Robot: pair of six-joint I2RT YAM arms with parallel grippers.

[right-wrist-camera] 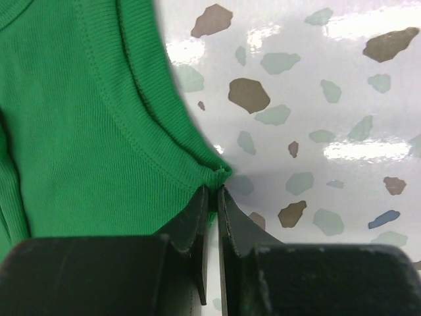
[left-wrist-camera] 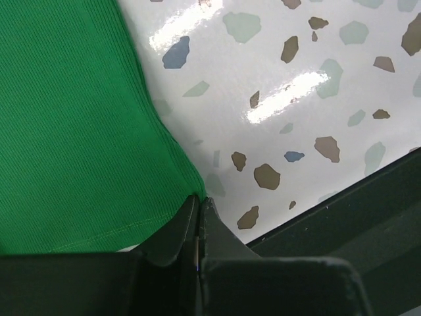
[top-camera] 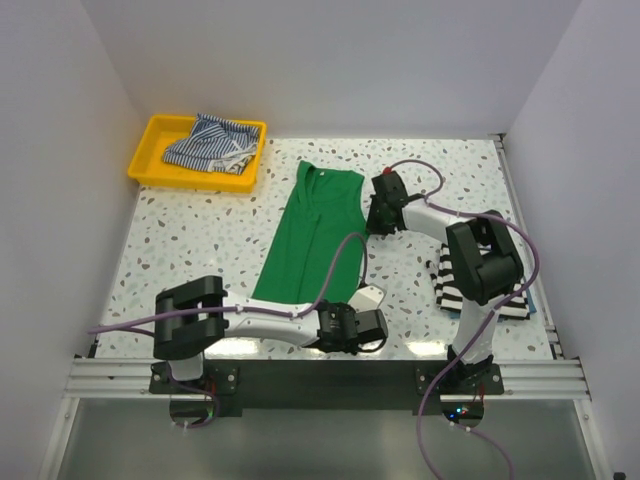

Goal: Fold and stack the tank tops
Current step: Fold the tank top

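The green tank top (top-camera: 312, 232) lies lengthwise in the table's middle, its left part folded over. My left gripper (top-camera: 338, 322) is shut on its near right hem corner (left-wrist-camera: 187, 191). My right gripper (top-camera: 378, 218) is shut on its far right corner by the armhole (right-wrist-camera: 220, 172). The blue-and-white striped tank top (top-camera: 212, 143) lies crumpled in the yellow tray (top-camera: 152, 172). The black-and-white striped tank top (top-camera: 452, 285) lies folded at the right, partly hidden by the right arm.
The yellow tray stands at the far left corner. The table's near edge and dark frame (left-wrist-camera: 342, 197) lie just beside the left gripper. A metal rail (top-camera: 520, 210) runs along the right side. White walls enclose the table.
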